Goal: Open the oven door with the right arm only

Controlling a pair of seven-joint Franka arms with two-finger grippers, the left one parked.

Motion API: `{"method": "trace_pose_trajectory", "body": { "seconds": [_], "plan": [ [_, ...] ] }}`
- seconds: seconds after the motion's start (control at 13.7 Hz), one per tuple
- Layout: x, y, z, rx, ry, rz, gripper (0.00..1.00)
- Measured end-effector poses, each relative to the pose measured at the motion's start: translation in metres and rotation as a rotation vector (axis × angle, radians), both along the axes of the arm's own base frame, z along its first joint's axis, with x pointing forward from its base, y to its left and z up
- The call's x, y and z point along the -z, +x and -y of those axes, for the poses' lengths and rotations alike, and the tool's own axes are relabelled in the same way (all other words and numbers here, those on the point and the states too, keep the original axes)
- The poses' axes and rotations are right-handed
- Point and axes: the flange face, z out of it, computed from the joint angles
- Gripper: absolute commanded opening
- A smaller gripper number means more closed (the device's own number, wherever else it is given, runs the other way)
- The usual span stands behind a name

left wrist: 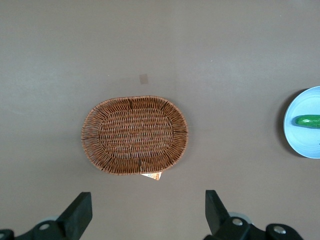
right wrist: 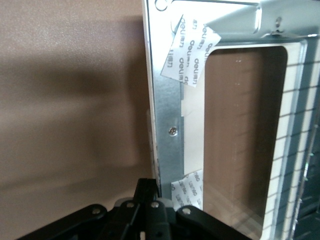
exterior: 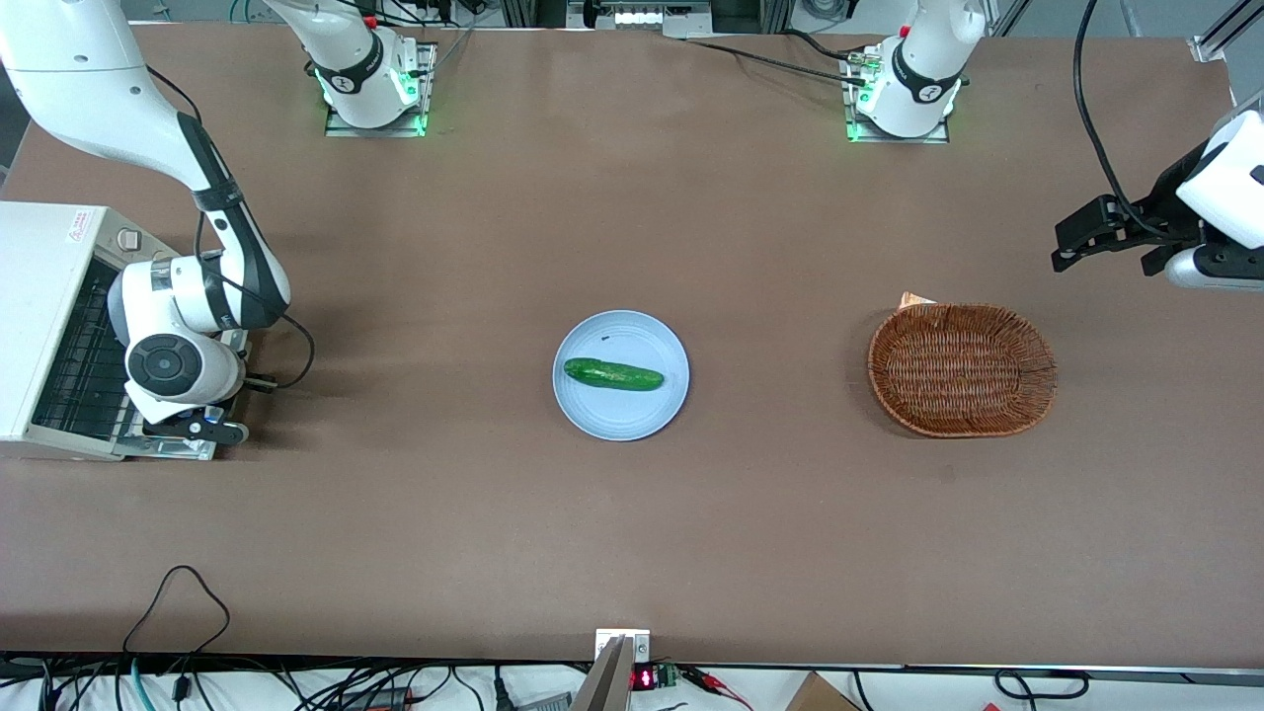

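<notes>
Brown table [exterior: 632,553] spreads beside lowered oven door [right wrist: 170,100], gripper [right wrist: 150,200] above.

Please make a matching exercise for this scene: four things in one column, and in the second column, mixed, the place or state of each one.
Things:
1. cucumber
2. wicker basket
3. oven door
4. pincer

Places or states:
A. at the door's outer edge
B. lying on the blue plate
C. folded down, open, in front of the oven
D. toward the parked arm's end of the table

Pairs: 1-B, 2-D, 3-C, 4-A
</notes>
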Motion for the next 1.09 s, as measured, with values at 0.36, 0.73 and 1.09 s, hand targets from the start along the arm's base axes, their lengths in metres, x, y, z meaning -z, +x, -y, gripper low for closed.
{"method": "trace_pose_trajectory", "body": {
  "seconds": [0.36, 0.73, 1.09],
  "plan": [
    [0.014, -0.002, 0.002, -0.004, 0.007, 0.0, 0.0],
    [0.014, -0.003, 0.001, 0.009, 0.017, -0.005, 0.0],
    [-0.015, 0.004, -0.041, 0.03, 0.1, 0.03, 0.0]
  ]
}}
